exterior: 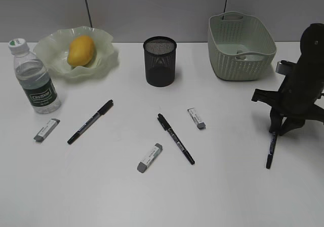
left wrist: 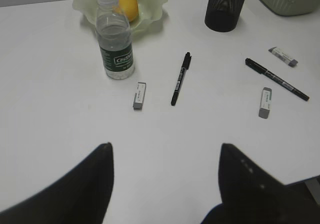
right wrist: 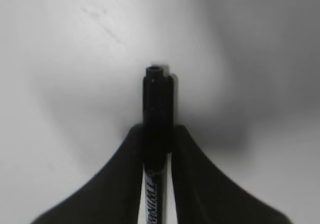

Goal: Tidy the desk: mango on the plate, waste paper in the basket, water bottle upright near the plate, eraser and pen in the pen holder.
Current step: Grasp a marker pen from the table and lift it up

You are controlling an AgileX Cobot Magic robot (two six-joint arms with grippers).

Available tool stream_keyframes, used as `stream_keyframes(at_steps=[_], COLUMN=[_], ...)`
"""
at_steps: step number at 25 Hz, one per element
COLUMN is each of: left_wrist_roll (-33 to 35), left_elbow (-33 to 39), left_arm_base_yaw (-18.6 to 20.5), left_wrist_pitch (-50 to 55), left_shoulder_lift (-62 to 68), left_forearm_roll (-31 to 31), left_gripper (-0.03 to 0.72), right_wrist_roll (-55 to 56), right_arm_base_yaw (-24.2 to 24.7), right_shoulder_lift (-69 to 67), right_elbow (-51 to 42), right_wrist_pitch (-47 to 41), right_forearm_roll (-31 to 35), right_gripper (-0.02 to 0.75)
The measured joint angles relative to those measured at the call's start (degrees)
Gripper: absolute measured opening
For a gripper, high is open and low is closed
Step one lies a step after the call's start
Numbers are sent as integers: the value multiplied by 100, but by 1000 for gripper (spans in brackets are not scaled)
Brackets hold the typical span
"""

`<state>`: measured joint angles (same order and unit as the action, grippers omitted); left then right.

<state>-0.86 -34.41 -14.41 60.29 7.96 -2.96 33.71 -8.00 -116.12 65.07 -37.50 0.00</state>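
Three pens on the white surface (exterior: 101, 186): left pen (exterior: 91, 121), middle pen (exterior: 175, 138), and right pen (exterior: 272, 148), the last pinched between the fingers of the right hand (right wrist: 157, 149). Three erasers: left eraser (exterior: 46, 129), centre eraser (exterior: 150, 157), right eraser (exterior: 196, 118), all lying flat. Mango (exterior: 81, 50) in the plate (exterior: 55, 49). Water bottle (exterior: 34, 77) upright just beside the plate. Pen holder (exterior: 160, 61) and basket (exterior: 240, 47) at rear. Left hand (left wrist: 165, 179) spread, holding nothing, above bare surface.

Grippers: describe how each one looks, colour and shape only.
Left gripper: two broad matte black jaws tapering to blunt tips. Right gripper: black too, with curved jaws narrowing to the tips; in the exterior view its dark angular body carries a small silver-grey part. No markings visible.
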Motion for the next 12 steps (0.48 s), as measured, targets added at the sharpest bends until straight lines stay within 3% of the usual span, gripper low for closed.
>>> stream_keyframes(at_steps=[12], left_wrist_roll=[0], left_elbow=[0], left_arm_base_yaw=[0], left_wrist_pitch=[0], left_shoulder_lift=[0], left_forearm_roll=[0], left_gripper=[498], right_wrist_roll=[-641], right_arm_base_yaw=[-35], right_shoulder_lift=[179], right_elbow=[0], right_wrist_pitch=[35], right_forearm_roll=[56], right_gripper=[148])
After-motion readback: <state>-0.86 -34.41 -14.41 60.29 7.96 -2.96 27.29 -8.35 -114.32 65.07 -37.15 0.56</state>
